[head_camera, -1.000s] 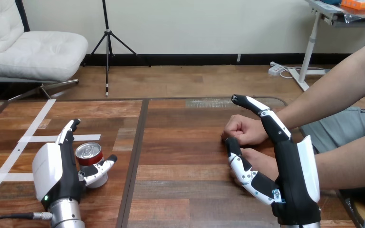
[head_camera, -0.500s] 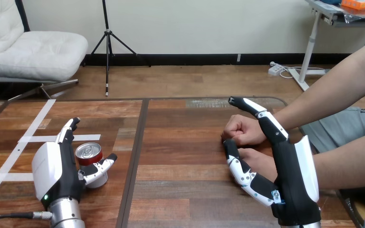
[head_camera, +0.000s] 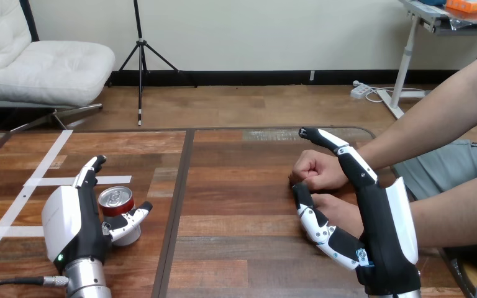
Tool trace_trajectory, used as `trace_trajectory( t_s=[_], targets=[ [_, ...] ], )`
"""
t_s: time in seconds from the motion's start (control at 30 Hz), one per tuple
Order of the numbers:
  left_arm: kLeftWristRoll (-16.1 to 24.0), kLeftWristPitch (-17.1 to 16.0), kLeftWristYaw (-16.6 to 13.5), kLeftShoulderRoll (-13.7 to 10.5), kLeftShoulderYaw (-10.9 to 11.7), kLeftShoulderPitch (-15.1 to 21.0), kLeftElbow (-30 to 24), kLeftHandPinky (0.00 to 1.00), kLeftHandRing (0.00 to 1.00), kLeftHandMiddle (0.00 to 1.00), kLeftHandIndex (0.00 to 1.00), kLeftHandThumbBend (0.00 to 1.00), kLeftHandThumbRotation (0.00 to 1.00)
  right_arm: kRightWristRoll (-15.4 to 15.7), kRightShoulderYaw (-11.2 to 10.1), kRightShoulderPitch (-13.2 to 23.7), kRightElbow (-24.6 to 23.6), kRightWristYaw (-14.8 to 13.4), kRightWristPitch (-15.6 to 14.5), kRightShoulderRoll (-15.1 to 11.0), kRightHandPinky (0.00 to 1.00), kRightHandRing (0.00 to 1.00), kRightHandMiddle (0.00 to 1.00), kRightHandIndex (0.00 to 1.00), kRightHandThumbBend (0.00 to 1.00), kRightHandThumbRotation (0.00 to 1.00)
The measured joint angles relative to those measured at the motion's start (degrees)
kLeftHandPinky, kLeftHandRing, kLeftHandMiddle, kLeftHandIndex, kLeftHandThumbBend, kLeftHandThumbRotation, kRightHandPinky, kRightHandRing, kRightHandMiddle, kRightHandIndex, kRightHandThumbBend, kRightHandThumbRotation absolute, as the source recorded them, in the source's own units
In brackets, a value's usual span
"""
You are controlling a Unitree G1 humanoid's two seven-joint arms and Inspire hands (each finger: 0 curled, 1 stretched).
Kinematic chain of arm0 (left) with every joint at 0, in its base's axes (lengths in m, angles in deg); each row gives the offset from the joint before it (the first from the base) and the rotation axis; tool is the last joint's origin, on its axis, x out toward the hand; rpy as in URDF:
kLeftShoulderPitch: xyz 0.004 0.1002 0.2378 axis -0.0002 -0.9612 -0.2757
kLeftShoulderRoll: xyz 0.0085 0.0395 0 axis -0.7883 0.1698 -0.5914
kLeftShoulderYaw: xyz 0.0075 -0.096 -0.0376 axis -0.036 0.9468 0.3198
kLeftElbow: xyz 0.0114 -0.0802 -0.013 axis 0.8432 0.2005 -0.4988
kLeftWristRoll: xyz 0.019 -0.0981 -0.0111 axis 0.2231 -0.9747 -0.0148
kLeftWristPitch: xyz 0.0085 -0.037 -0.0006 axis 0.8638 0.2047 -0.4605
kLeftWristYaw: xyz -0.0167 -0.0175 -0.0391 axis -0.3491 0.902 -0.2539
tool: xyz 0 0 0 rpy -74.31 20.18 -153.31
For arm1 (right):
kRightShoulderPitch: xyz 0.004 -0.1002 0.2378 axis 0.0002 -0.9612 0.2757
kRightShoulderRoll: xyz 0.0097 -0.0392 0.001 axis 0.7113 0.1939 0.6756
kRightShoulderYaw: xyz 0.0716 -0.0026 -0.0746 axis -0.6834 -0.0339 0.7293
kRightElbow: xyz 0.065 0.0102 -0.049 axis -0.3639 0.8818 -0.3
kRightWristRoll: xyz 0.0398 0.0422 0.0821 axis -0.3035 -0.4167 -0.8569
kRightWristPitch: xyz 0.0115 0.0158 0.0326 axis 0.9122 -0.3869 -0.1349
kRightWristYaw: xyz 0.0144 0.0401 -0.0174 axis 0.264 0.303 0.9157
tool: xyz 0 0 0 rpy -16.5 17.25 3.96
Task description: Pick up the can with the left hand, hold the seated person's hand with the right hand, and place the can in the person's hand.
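Red-topped can (head_camera: 117,202) upright on the tabletop (head_camera: 236,186), not yet gripped
We see almost no change over the last second: our left hand (head_camera: 74,226) brackets the can, fingers slightly curled, thumb across its front; our right hand (head_camera: 379,217), nudged slightly left, stands spread beside the person's fist (head_camera: 315,169), clasping nothing, so both grasps remain to be made

Left hand (head_camera: 74,223): fingers slightly curled, thumb by upright can (head_camera: 117,203) on counter (head_camera: 236,205) | right hand (head_camera: 382,226): fingers partly bent, stretched alongside person's fisted hand (head_camera: 315,169), thumb beside person's nearer hand (head_camera: 345,213)
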Motion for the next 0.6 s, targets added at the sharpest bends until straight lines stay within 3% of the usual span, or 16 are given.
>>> trace_trajectory(
  t_s=[0.6],
  targets=[
    [0.0,1.5,1.4,-0.3,-0.3,2.4,2.0,0.69,0.76,0.80,0.79,0.81,0.09,0.0,0.0,-0.1,0.0,0.4,-0.2,0.0,0.88,0.83,0.82,0.79,0.32,0.00]
  ],
)
